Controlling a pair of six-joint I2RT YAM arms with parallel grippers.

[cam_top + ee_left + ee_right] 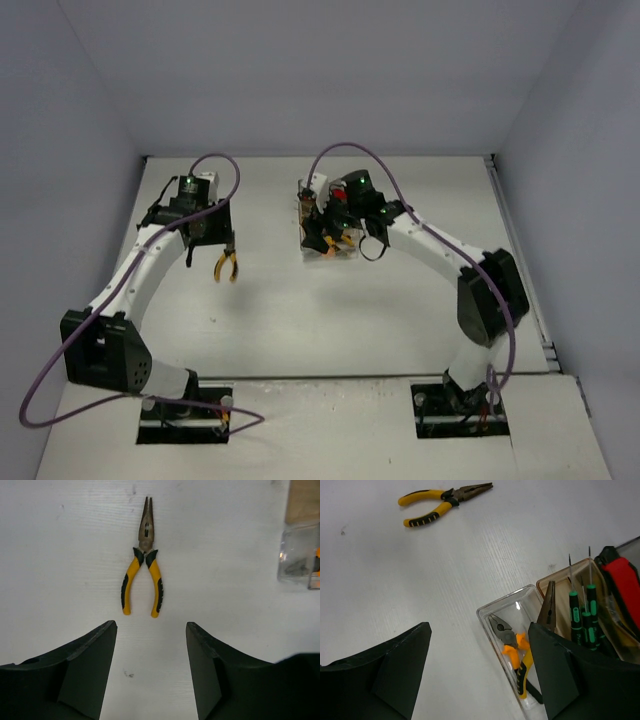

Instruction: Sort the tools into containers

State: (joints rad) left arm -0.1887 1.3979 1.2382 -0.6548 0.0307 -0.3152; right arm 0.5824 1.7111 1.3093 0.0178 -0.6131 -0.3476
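Yellow-handled needle-nose pliers (142, 565) lie flat on the white table, jaws pointing away from my left gripper (150, 626), which is open, empty and hovers just behind their handles. They also show in the top view (227, 266) and the right wrist view (445, 500). My right gripper (480, 626) is open and empty over the row of bins (325, 228). The clear bin (485, 611) holds orange-and-yellow pliers (517, 652). The amber bin (560, 575) holds green-black screwdrivers (582, 615). A red-handled cutter (622, 585) lies beyond it.
The bins stand at the back middle of the table; their clear end shows at the right edge of the left wrist view (300, 555). Grey walls close the table on three sides. Purple cables loop off both arms.
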